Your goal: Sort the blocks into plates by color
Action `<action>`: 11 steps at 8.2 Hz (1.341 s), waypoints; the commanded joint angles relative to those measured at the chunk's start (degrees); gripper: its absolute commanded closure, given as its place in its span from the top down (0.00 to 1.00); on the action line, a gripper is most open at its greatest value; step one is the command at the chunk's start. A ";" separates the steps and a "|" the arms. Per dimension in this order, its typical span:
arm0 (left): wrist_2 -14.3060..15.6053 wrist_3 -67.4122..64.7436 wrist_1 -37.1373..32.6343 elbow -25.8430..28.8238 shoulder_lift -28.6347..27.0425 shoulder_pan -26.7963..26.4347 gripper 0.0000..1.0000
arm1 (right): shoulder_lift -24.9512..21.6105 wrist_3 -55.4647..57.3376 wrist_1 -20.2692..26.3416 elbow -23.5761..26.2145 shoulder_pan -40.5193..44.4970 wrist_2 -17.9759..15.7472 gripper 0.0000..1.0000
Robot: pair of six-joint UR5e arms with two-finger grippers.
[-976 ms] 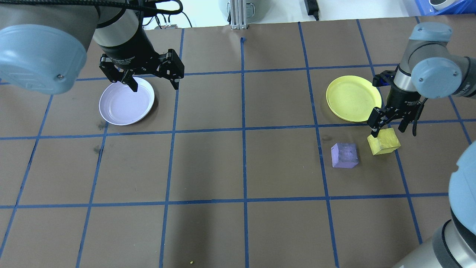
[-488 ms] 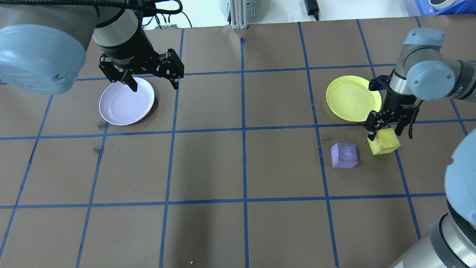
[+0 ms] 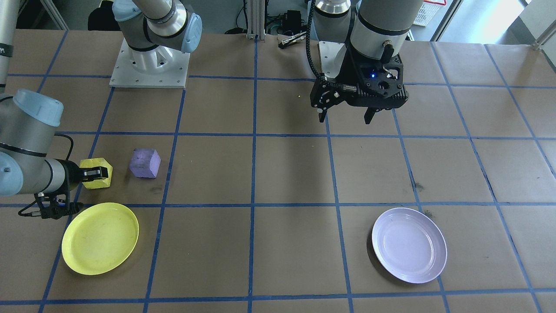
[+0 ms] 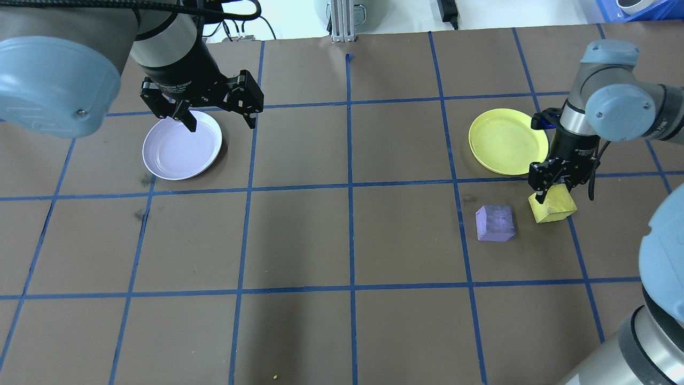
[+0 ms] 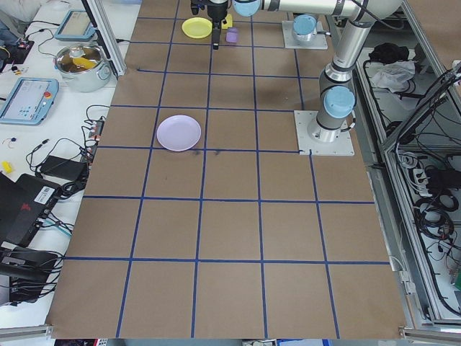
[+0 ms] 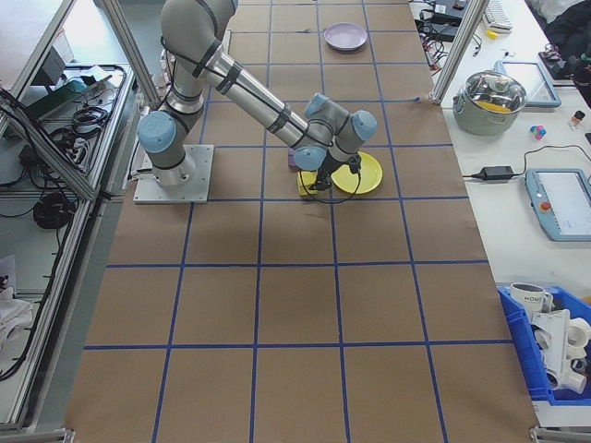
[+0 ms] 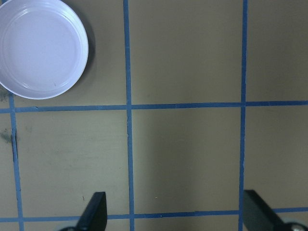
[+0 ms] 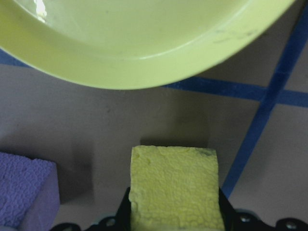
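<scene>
The yellow block (image 4: 556, 207) rests on the brown table just in front of the yellow plate (image 4: 507, 141). My right gripper (image 4: 556, 193) is shut on the yellow block; in the right wrist view its black fingers press both sides of the yellow block (image 8: 173, 187). The purple block (image 4: 496, 223) lies free beside it, toward the table's middle. Far across the table sits the empty lavender plate (image 4: 181, 152). My left gripper (image 4: 220, 124) hangs open above the table at that plate's edge, holding nothing; the left wrist view shows the lavender plate (image 7: 41, 45) at upper left.
Blue tape divides the brown table into squares. An aluminium post (image 4: 342, 21) stands at the far edge. The right arm's base plate (image 3: 150, 65) is bolted to the table. A lidded pot (image 5: 79, 61) and tablets sit on a side bench.
My right gripper has closed from a wide-open stance onto the yellow block's sides. The block has stayed in place. The left arm has barely moved.
</scene>
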 commanded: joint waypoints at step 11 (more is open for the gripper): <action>0.00 0.09 -0.09 -0.12 0.23 -0.02 1.00 | 6.15 0.64 -10.51 -12.59 7.02 6.75 0.05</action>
